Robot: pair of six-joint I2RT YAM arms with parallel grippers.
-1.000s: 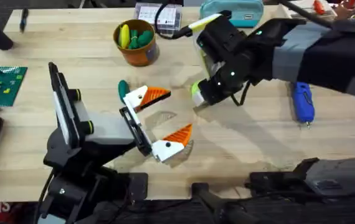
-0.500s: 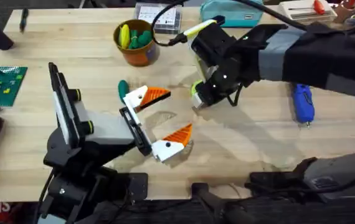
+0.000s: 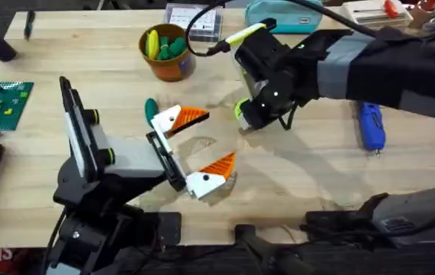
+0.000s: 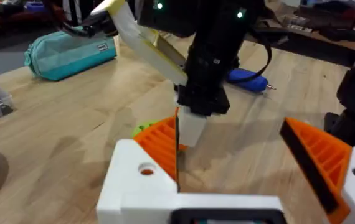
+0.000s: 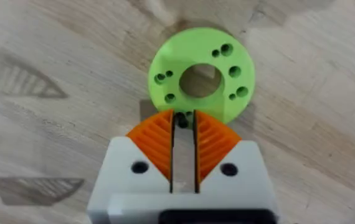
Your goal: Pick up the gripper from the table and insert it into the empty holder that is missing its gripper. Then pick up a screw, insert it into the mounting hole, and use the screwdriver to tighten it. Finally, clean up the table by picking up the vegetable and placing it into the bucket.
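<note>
My right gripper (image 3: 242, 122) reaches in from the right and points down at the lime-green ring with holes (image 5: 200, 74). Its orange pads are shut on the ring's near edge. My left gripper (image 3: 214, 139) stands open just left of it, nothing between its fingers (image 4: 159, 146). The dark green vegetable (image 3: 150, 107) lies on the table beside the left gripper's far finger. The orange-brown bucket (image 3: 173, 69) stands behind it, holding yellow and green pieces. The blue screwdriver (image 3: 370, 124) lies at the right. The loose gripper and its holder are out of view.
A clear compartment box (image 3: 194, 21) and a teal pouch (image 3: 282, 14) sit at the table's back edge. A green board (image 3: 0, 103) lies at the far left. The right arm's dark body spans the upper right of the table.
The right gripper shifted slightly left and toward the front over the green ring a second ago, then held still. The left arm has not moved.
</note>
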